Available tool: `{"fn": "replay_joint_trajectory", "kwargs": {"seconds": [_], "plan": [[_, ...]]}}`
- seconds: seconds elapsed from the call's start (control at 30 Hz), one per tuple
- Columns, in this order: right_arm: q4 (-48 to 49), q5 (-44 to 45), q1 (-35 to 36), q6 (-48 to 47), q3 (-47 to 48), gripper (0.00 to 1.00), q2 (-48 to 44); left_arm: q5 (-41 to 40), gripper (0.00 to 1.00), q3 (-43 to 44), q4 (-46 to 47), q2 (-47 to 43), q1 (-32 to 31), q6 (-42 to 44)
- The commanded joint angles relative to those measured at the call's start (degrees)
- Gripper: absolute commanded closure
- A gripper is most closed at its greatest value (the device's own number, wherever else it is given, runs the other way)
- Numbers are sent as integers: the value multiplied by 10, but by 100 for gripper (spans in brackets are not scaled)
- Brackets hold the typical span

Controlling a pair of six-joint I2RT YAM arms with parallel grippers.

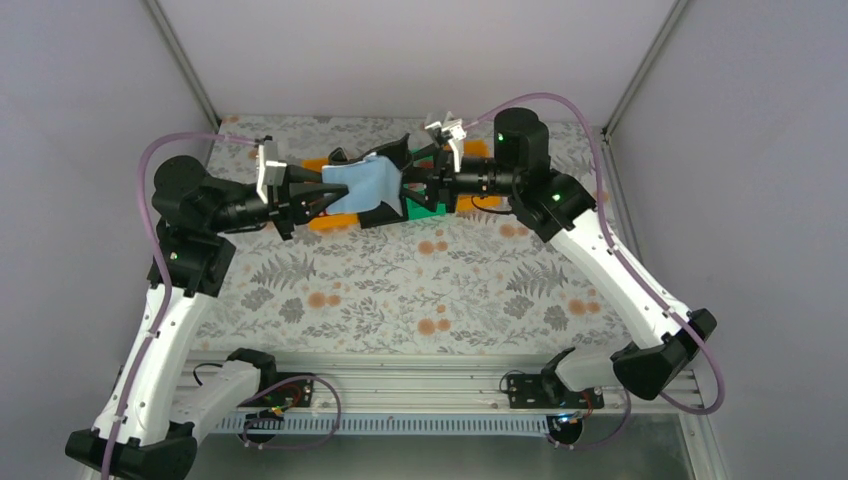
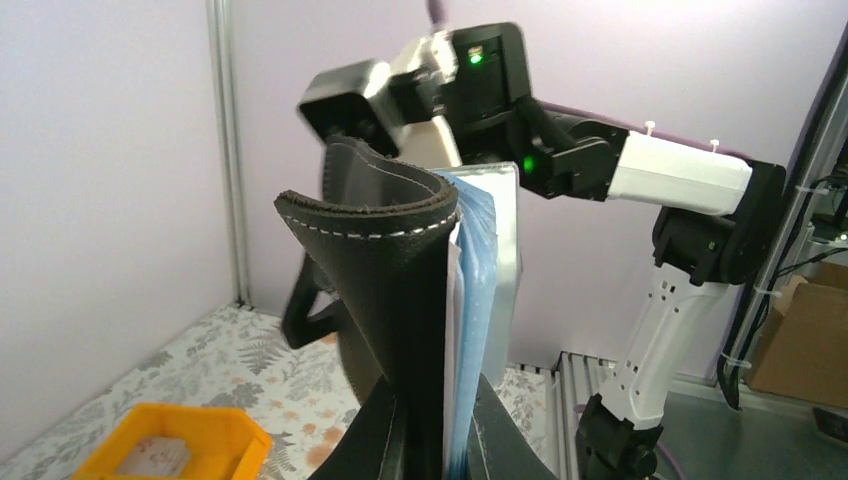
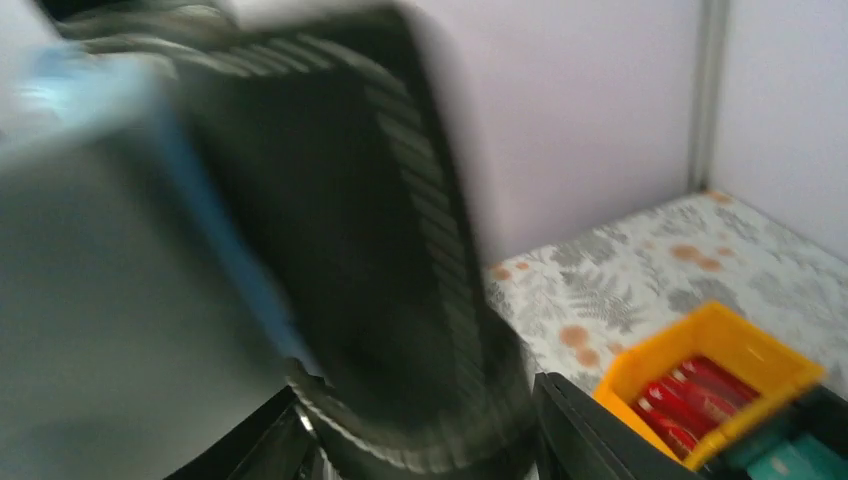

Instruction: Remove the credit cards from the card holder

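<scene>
Extraction step; cards not yet out. Small black stitched-leather card holder (image 2: 390, 280) is held in the air over the fern-printed table (image 1: 400, 290), between the two claws. Left claw (image 2: 437, 445) is clamped on its lower end, with the wallet standing up out of the fingers. The holder's broad pale blue side shows just right of the black cover. Right claw (image 3: 420, 440) is at the opposite end, fingers either side of the cover (view smeared; cannot tell whether it grips or only brackets). Both arms are stretched forward, wrists turned inward and facing each other. Open orange plastic bin (image 3: 705, 375) lies below and right of the right claw. Next, by my judgement: right claw pinches a card edge alone, not leather, and draws it straight out while the left holds firm.
</scene>
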Motion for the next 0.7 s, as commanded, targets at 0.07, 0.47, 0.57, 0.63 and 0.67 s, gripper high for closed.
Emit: {"fn": "replay_joint_trajectory", "kwargs": {"seconds": [0.07,0.47,0.57,0.63,0.67], "plan": [[26,-36,-30,36,-25,32,-7,-49,98,5,-21,-13,0,24],[-5,-104,23,-43,-7,12,-12,-114,98,-8,-44,-12,0,40],[24,-53,30,-16,2,12,-9,-113,98,-10,-47,-12,0,45],[69,20,33,36,-9,25,-9,-105,98,-14,-43,-12,0,42],[85,38,34,54,-11,39,-3,-104,98,-17,-40,-13,0,39]]}}
